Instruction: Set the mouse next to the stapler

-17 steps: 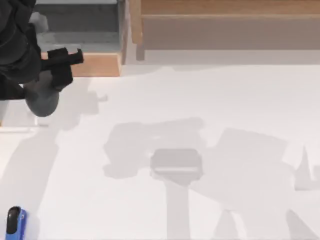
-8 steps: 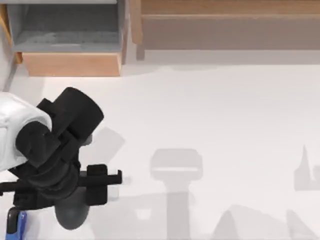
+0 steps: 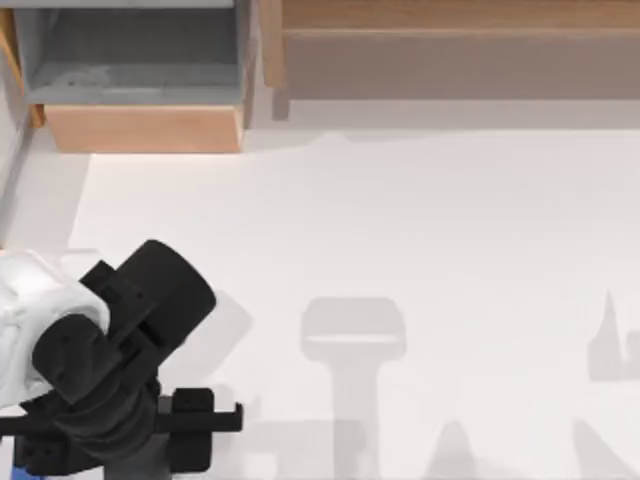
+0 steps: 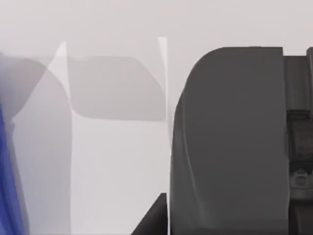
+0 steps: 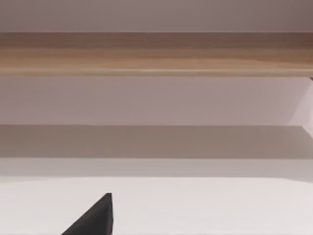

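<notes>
White table (image 3: 420, 220) lies open; left arm (image 3: 100, 370) crowds its near-left corner.

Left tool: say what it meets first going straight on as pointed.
Probably the white table, beside the narrow blue stapler. The left tool points down at it holding the dark grey mouse, which would likely touch first; depth is unclear.

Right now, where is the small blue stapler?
The small blue stapler lies at the white table's near-left corner in the top view, mostly hidden beneath the left end effector, beside the dark grey mouse.
</notes>
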`<state>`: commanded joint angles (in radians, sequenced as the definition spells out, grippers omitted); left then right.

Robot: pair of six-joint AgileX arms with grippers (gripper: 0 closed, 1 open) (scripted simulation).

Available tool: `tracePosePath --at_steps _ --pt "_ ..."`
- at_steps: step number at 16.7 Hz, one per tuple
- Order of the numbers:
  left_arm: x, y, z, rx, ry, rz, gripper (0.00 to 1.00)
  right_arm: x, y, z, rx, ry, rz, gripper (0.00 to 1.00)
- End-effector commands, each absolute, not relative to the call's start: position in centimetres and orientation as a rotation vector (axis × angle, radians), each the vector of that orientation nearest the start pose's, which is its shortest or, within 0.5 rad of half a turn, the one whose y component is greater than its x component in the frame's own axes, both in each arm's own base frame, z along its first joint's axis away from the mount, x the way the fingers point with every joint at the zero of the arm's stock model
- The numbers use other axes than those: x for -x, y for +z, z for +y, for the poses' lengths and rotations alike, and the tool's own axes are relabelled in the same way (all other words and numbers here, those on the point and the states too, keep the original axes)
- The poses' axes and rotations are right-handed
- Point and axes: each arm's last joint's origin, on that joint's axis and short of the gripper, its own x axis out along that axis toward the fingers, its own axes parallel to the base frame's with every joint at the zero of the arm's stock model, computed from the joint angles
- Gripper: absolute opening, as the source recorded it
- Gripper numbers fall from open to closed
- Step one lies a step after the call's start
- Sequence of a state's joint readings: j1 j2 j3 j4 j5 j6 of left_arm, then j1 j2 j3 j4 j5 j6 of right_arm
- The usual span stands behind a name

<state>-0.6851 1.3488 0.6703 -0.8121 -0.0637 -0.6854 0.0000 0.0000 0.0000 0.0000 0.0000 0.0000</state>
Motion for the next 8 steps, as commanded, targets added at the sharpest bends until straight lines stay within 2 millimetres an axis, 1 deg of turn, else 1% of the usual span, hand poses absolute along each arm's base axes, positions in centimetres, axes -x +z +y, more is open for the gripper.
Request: tracePosePath --at_steps 8 --pt "-16.22 15.33 -12.89 0.012 -0.008 1.455 0.00 -10.57 16.00 -0.12 0.000 0.000 0.000 1.00"
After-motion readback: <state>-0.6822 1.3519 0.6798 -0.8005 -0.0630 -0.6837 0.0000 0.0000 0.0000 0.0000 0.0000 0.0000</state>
